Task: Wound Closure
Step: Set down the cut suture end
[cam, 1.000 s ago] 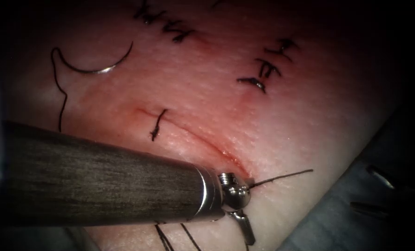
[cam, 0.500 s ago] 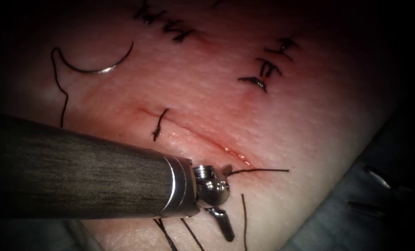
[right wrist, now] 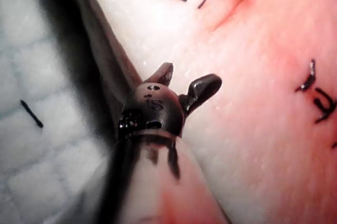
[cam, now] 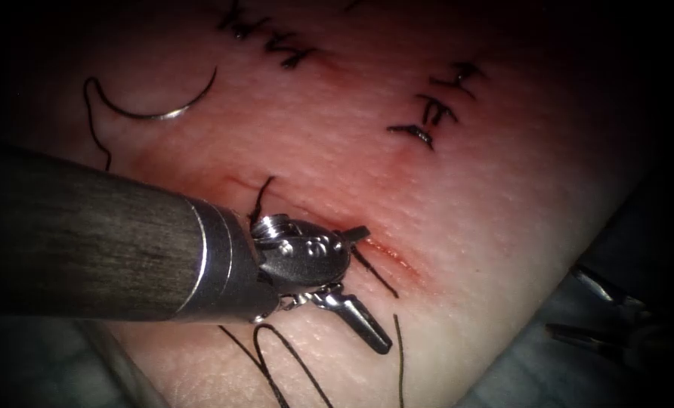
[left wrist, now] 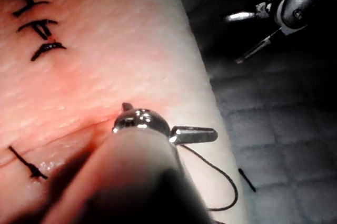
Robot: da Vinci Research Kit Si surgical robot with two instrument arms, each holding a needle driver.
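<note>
The curved needle (cam: 158, 112) lies free on the tissue (cam: 503, 196), left of the cut (cam: 386, 253), with its thread (cam: 95, 140) trailing down from its tail. My left tool (cam: 376, 289) hovers over the cut's lower end with jaws spread wide and nothing between them; it is also in the left wrist view (left wrist: 168, 121). A short thread end (cam: 375, 273) hangs from the upper jaw, clinging to it. My right tool (cam: 562, 298) waits off the tissue's right edge, open and empty, and is seen close up (right wrist: 181, 84).
A knotted stitch (cam: 258, 198) crosses the cut's upper part. Finished stitches sit on other cuts at the upper right (cam: 428, 113) and top (cam: 273, 41). Loose thread loops (cam: 276, 355) lie below the left tool. Gridded grey cloth (left wrist: 284, 145) borders the tissue.
My left tool drew back up and to the left along the cut and its jaws spread wider. The short thread end swung from pointing right to pointing down-right.
</note>
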